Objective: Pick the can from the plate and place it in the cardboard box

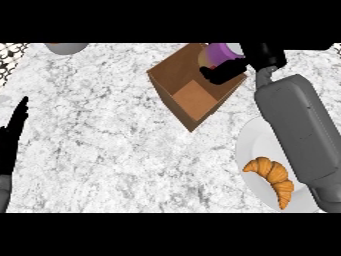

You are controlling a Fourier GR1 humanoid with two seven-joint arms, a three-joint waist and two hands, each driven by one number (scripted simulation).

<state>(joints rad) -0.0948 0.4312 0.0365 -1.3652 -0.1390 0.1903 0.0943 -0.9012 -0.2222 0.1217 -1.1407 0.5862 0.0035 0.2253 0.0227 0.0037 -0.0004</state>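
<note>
Head view of a marbled worktop (114, 140). The right hand (236, 67) was extended over the far rim of the box (191, 92), its fingers (216, 75) clenched round the can (219, 52). The can, purple with a pale end, was held above the box's far corner, tilted, and only partly visible behind the hand. The box stood open near the worktop's far edge, turned so that one corner pointed toward the near edge; its brown floor showed inside. The right forearm (306, 135) ran from the near right corner up to the box and crossed the plate (254, 150). The white plate lay at the worktop's right edge, near the front, with a croissant (272, 180) resting on its near half, just beside the forearm. The left hand (3, 145) rested at the left edge, fingers released and straight, pointing toward the far edge and holding nothing. A grey round object (66, 47), cut off by the frame, sat at the far edge, left of the box.
</note>
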